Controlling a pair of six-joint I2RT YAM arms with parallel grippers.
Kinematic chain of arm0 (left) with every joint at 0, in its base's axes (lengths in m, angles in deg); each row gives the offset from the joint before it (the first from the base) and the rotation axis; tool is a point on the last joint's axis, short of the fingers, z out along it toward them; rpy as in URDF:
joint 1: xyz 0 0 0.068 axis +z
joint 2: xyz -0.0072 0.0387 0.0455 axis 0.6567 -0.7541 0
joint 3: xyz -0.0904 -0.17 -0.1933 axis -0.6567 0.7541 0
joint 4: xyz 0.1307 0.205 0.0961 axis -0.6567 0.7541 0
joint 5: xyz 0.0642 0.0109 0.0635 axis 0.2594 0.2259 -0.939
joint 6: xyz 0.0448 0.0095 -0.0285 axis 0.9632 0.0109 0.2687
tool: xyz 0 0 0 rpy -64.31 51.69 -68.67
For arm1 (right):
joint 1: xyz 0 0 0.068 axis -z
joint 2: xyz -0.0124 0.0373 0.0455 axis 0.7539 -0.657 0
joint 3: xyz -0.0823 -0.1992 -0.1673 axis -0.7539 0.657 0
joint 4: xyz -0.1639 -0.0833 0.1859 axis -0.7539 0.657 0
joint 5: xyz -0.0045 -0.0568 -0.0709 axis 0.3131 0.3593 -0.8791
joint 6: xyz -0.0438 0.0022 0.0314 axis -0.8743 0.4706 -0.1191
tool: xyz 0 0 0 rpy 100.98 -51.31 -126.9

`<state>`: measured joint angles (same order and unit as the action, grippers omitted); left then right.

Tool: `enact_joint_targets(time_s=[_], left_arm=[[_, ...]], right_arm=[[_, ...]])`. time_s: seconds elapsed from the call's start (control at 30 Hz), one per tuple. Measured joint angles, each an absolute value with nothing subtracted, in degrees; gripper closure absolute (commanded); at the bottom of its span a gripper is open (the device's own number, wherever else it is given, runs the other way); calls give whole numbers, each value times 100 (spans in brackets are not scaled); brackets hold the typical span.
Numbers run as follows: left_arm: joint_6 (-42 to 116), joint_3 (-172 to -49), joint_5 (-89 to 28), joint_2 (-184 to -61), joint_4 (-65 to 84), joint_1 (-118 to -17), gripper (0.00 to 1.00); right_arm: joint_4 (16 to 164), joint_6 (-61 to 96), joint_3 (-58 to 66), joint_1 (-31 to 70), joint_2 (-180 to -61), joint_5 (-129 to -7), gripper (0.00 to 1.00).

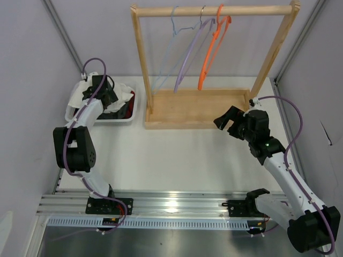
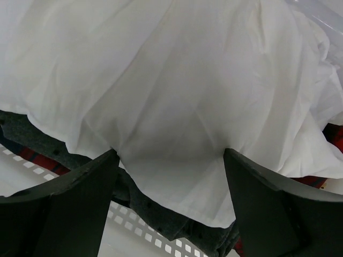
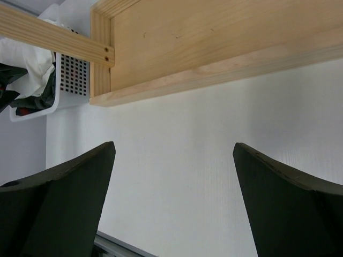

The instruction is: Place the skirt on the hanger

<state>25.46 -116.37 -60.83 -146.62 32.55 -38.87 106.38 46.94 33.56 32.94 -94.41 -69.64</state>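
The white skirt (image 2: 177, 91) lies bunched in the white basket (image 1: 124, 118) at the back left; in the top view it shows as white fabric (image 1: 80, 93). My left gripper (image 2: 170, 155) is open, down in the basket, its fingertips pressed against the skirt's fabric with a fold between them. The orange hanger (image 1: 210, 53) hangs on the wooden rack's rail (image 1: 214, 10). My right gripper (image 3: 174, 147) is open and empty, above the table in front of the rack's base (image 3: 214, 48).
A lilac hanger (image 1: 188, 56) and a pale blue wire hanger (image 1: 166, 59) hang left of the orange one. A dark grey garment (image 2: 161, 211) and a red cloth (image 2: 335, 136) lie under the skirt in the basket. The basket also shows in the right wrist view (image 3: 69, 80).
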Motion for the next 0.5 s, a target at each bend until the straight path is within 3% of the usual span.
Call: enact_joint_targets(time_s=[0.07, 0.17, 0.2, 0.27, 0.3, 0.5], left_arm=[[2587, -11674, -6050, -14706, 3220, -3872, 28], [2618, -11862, -6030, -14819, 3213, -3855, 51], [2622, -11923, -6021, -14865, 3204, -3848, 65], [2642, -11987, -5975, -14909, 3187, -3837, 81], [2657, -11993, -5943, -14916, 3187, -3833, 96], [2690, -12157, -5735, -14828, 3281, -3822, 100]], right_arm=[[10662, 4694, 3356, 3242, -9439, -7008, 1], [10691, 4694, 3356, 3167, -9439, -7045, 1], [10699, 4694, 3356, 3148, -9439, -7056, 1], [10713, 4694, 3356, 3132, -9439, -7069, 1], [10719, 4692, 3356, 3115, -9437, -7076, 1], [10726, 4692, 3356, 3087, -9437, -7113, 1]])
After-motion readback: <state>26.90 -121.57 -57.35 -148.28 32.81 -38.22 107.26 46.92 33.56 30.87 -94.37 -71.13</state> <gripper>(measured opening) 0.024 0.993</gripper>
